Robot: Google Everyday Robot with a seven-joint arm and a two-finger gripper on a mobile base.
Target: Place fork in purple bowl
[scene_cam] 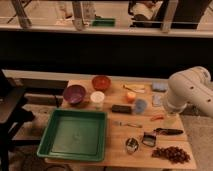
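The fork (127, 124) lies by the green tray (75, 136), with a white cup (97, 98) beside the purple bowl (74, 93). The gripper (171, 119) hangs at the right; its grip cannot be told.

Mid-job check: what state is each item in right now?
fork: lying flat on the table, ungripped
purple bowl: upright, empty
red bowl: upright, empty
white cup: upright
green tray: empty
gripper: well above the table's right side, away from the fork

fork (127, 124) lies between purple bowl (74, 93) at left and gripper (170, 119) at right.
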